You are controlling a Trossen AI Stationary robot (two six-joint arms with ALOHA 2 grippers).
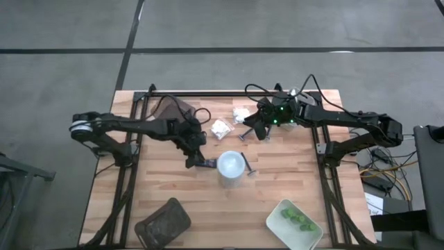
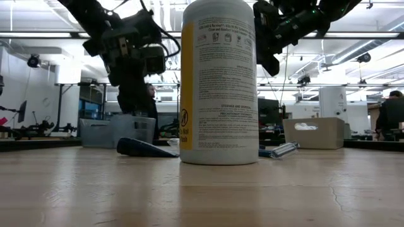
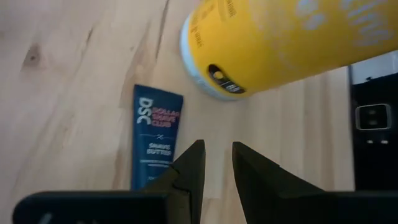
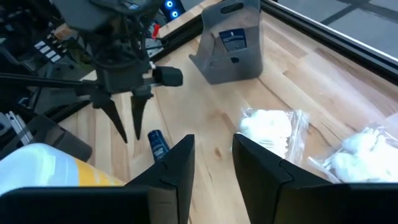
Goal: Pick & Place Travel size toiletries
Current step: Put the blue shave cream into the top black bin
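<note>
- Two dark arms are working over the butcher-block table (image 1: pixel 173 198), its planks pale, smooth and grained.
- Standing upright near the middle is the yellow white-capped cylindrical bottle (image 1: pixel 231 165), a hard smooth plastic with a printed label; it is the biggest of the toiletries, and being so tall it is probably the easiest to tip if an arm brushes it.
- At the near edge are lying a dark brown rectangular tray (image 1: pixel 163 222) and a pale rectangular tray (image 1: pixel 293 223), the pale one holding small green pieces (image 1: pixel 297 219).
- Crinkly white lumpy packets (image 4: pixel 268 127) are sitting toward the far side, just beside the right gripper (image 4: pixel 211 163), which is hovering with its jaws slightly apart and nothing between them; soft film like that may be slipping from a shallow pinch.
- Hanging above the blue shave-butter tube (image 3: pixel 153 143), the left gripper (image 3: pixel 217 167) is keeping its jaws a narrow gap apart, empty.
- That flat tube is lying on the wood just beside the bottle's base, and the fingers are looking offset from it, so closing here may be catching only an edge or nudging the bottle.
- Smallest, a thin dark-handled razor (image 1: pixel 249 167) is resting against the bottle's other side.
</note>
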